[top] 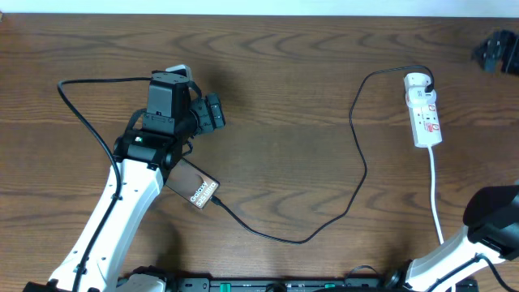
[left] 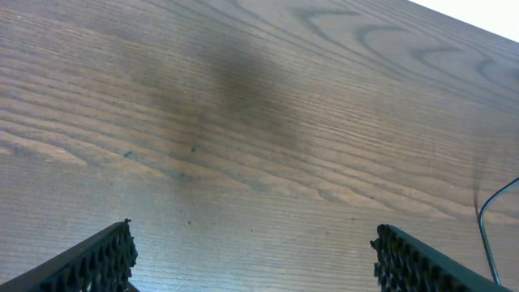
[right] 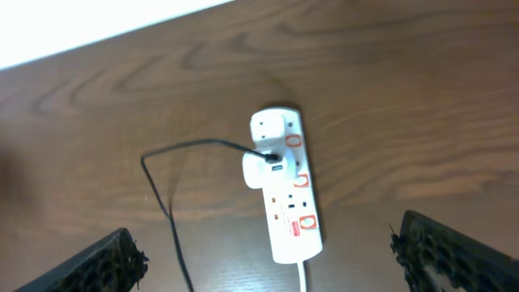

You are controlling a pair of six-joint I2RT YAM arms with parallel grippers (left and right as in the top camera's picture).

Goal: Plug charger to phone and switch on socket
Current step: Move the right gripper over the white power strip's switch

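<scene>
- One phone (top: pixel 195 190): flat on the wooden table (top: pixel 276 65), left of centre, "Galaxy" lettering up, its far end under the left arm.
- One charger (top: pixel 364 166): thin black cable. One end meets the phone's near corner, and the rest loops across to the socket. Seating at the phone cannot be told.
- One socket (top: pixel 423 109): white strip, far right. The cable enters a white adapter near its rounded end.
- Left gripper (left: pixel 255 251): jaws wide, empty, over bare wood.
- Right gripper (right: pixel 268 247): jaws wide, empty, to the right of the socket.
</scene>
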